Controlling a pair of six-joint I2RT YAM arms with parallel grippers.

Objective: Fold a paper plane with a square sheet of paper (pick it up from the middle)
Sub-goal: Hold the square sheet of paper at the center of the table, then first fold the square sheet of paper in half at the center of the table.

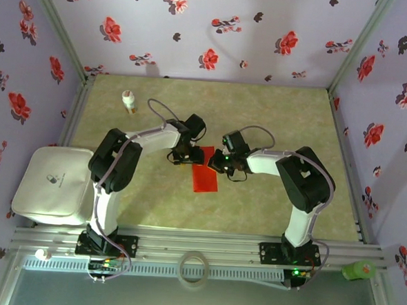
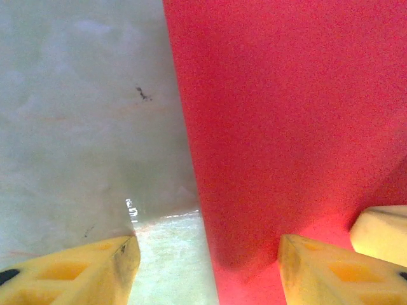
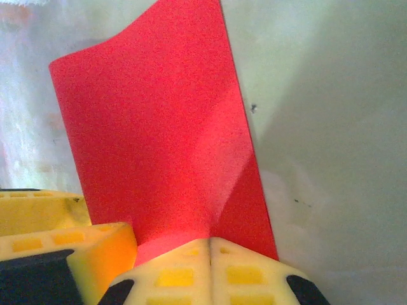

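The square sheet of paper (image 1: pixel 204 172) lies mid-table as a narrow red strip, running away from the arms' bases. In the right wrist view the paper (image 3: pixel 159 127) lifts toward my right gripper (image 3: pixel 210 246), and a crease runs into the meeting fingertips. That gripper (image 1: pixel 221 162) is shut on the paper near its middle. My left gripper (image 2: pixel 206 257) is open and straddles the paper's (image 2: pixel 286 114) left edge, with one finger (image 2: pixel 95 270) over bare table and the other above the red. In the top view the left gripper (image 1: pixel 183 155) sits just left of the strip.
A small white bottle with an orange band (image 1: pixel 128 101) stands at the back left. A white pouch (image 1: pixel 55 183) lies at the left edge. A tape ring (image 1: pixel 194 268) and a green object (image 1: pixel 357 270) sit by the front rail. Flowered walls enclose the table.
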